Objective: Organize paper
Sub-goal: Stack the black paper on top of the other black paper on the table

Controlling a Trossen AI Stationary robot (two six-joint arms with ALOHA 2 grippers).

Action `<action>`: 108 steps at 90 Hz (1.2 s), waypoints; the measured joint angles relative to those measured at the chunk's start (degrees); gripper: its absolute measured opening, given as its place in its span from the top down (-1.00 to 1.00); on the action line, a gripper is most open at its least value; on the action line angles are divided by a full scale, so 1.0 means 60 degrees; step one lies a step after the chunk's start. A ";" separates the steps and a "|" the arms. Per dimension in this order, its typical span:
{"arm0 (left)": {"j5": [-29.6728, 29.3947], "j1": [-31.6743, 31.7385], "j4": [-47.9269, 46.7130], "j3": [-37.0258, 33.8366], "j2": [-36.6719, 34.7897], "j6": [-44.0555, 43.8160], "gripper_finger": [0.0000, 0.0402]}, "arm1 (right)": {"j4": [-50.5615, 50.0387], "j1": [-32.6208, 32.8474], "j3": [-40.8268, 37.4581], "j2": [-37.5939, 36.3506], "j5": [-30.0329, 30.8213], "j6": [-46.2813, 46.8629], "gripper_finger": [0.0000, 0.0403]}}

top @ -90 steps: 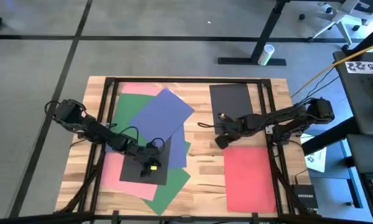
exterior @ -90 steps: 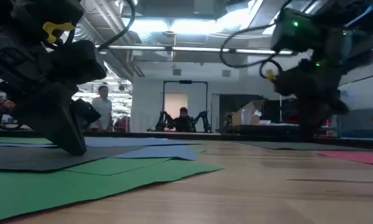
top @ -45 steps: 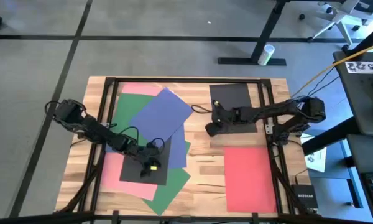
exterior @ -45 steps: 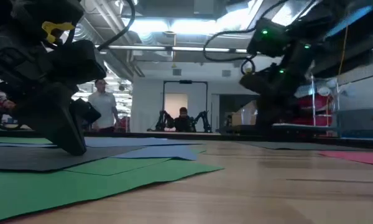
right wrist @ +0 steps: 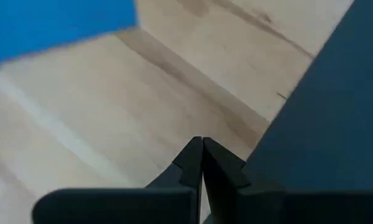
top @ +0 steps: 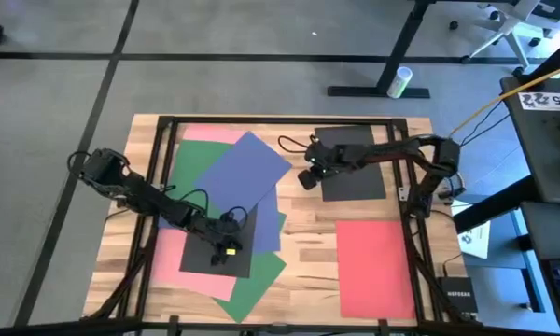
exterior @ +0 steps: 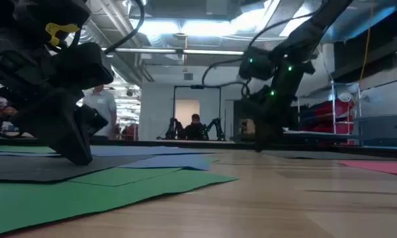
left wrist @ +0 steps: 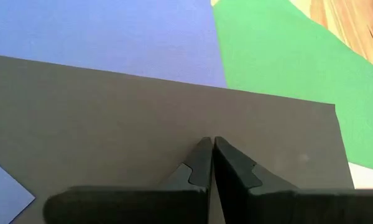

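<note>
Wooden table [top: 303,252] under a dark frame | left gripper [top: 226,250] pressed together on the black sheet [top: 205,254] atop the overlapping pink-green-blue pile [top: 233,168]: slide flat, don't buckle | right gripper [top: 307,177] pinched together at the second black sheet's [top: 355,177] edge | red sheet [top: 375,269] alone; all matte, thin rectangles

1. The right hand [top: 305,177], fingers closed, sits at the edge of the far black sheet [top: 351,163]; bare tabletop [top: 303,233] lies just beside it, open toward the near edge.
2. Beyond that strip from the right hand lies the blue sheet [top: 238,170], flat, no barrier.
3. The red sheet [top: 375,268] lies flat, well apart from it.
4. The left hand [top: 226,252], fingers closed, presses on the near black sheet [top: 215,250]; only flat paper surrounds it.
5. The dark frame rails [top: 280,120] border the tabletop.
</note>
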 joint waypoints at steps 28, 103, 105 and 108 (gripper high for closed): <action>-0.0027 0.0004 -0.0004 0.0000 0.0000 -0.0033 1.00 | -0.0226 -0.0055 0.0026 0.0026 -0.0017 -0.0093 1.00; -0.0033 -0.0004 -0.0004 0.0000 0.0000 -0.0065 1.00 | -0.0731 -0.0430 -0.0032 -0.0401 0.0453 -0.0136 1.00; -0.0032 -0.0004 -0.0004 0.0001 0.0000 -0.0065 1.00 | -0.0591 -0.0430 -0.0032 -0.0402 0.0452 -0.0137 1.00; -0.0033 -0.0004 -0.0004 0.0000 0.0000 -0.0066 1.00 | -0.0345 -0.0448 -0.0029 -0.0405 0.0446 -0.0161 1.00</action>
